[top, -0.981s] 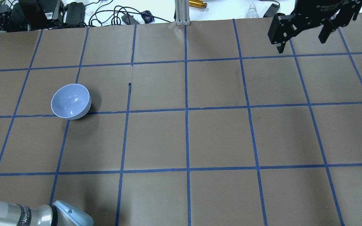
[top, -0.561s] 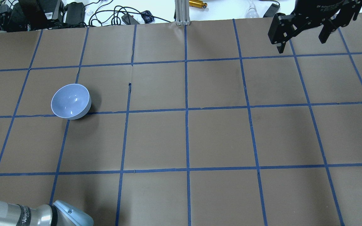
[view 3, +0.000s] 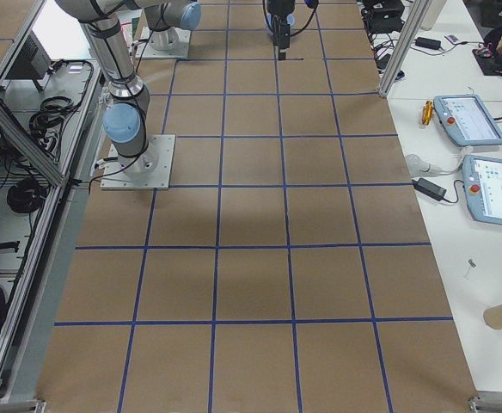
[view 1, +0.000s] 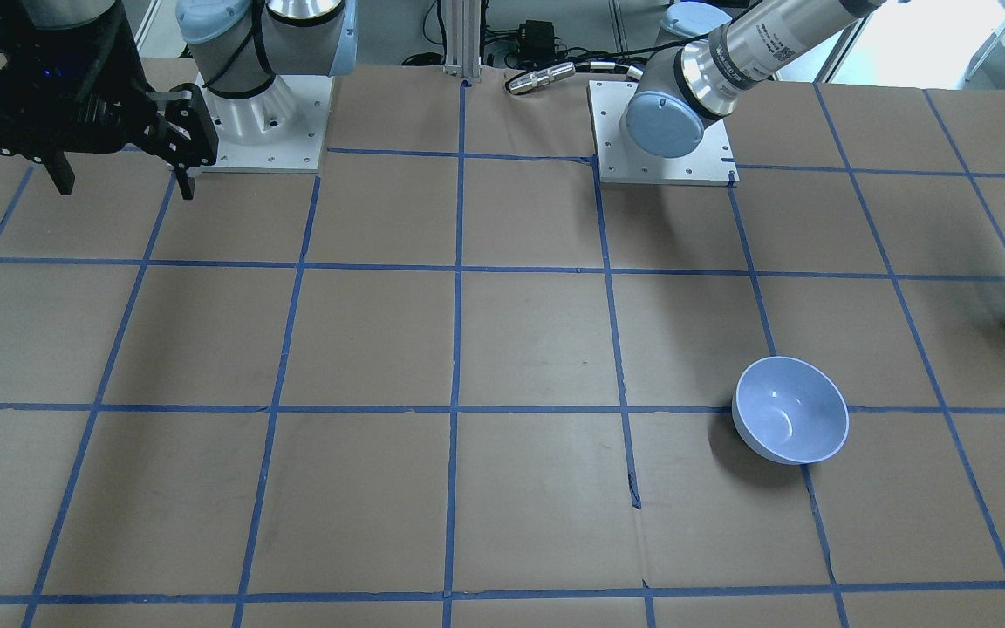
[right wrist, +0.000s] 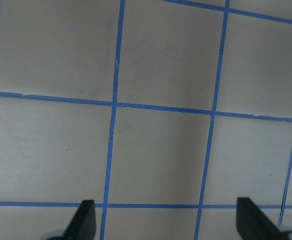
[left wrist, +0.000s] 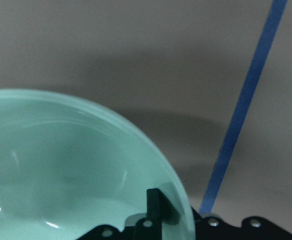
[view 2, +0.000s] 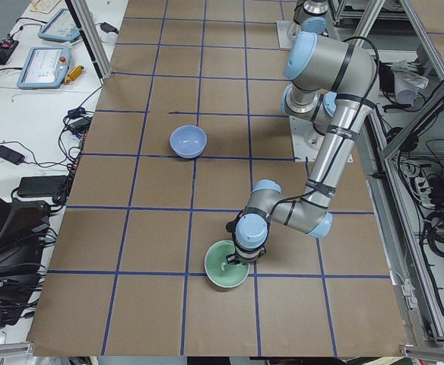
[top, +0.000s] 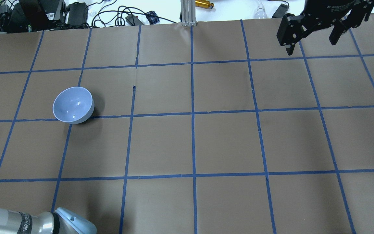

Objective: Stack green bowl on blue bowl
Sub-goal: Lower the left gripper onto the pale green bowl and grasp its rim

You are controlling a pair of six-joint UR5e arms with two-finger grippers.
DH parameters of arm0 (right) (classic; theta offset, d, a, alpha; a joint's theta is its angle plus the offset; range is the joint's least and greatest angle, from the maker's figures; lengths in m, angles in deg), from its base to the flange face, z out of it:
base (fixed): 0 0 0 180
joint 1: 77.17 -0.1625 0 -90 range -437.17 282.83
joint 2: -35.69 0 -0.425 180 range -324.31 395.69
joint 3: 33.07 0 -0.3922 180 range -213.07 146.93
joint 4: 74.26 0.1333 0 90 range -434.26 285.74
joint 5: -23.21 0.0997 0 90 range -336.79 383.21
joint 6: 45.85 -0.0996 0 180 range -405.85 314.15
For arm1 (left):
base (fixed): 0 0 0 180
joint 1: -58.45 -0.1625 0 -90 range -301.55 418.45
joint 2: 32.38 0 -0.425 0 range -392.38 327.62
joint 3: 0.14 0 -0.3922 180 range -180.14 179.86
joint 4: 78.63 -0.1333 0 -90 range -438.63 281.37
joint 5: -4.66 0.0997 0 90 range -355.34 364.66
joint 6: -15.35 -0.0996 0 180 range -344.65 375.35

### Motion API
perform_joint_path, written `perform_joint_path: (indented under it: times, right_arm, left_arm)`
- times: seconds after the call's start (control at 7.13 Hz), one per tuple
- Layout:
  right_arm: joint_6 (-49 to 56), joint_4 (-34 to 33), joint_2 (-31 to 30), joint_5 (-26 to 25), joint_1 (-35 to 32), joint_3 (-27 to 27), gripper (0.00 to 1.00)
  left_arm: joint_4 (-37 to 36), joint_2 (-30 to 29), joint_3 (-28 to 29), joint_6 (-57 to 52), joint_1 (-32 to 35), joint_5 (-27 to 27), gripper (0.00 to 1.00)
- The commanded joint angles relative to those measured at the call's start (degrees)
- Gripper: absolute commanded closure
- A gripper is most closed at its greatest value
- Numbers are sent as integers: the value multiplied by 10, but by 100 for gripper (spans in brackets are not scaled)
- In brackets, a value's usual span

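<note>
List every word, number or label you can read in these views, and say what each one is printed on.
"2F Adaptive" (seemingly; the rest is unreadable): white print on the body of the right gripper.
Label on the left arm: too blurred to read.
Barcode sticker on the black box: too small to read.
No markings on the green bowl or the blue bowl.

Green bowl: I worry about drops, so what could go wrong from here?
The left gripper meets the green bowl only at one side of its glossy rim, one finger inside; lifted, it may tilt or slip. The blue bowl stands well apart, so the carry could shake it loose.
</note>
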Motion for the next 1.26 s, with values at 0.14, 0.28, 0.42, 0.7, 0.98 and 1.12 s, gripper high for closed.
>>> perform_joint_path:
  times: [0.14,0.28,0.42,0.7,0.98,1.12]
  right_arm:
    - [0,0,0,0,1,0,0]
    - [0,0,0,0,0,0,0]
    - [0,0,0,0,0,0,0]
    - [0,0,0,0,0,0,0]
    - [0,0,0,0,0,0,0]
    - [0,0,0,0,0,0,0]
  left_arm:
    - [0,4,-1,0,0,1,100]
    - [0,5,-2,1,0,1,100]
    - [0,5,-2,1,0,1,100]
    - [0,6,-2,1,0,1,100]
    - [0,9,-2,1,0,2,100]
    - [5,17,-1,6,3,19,100]
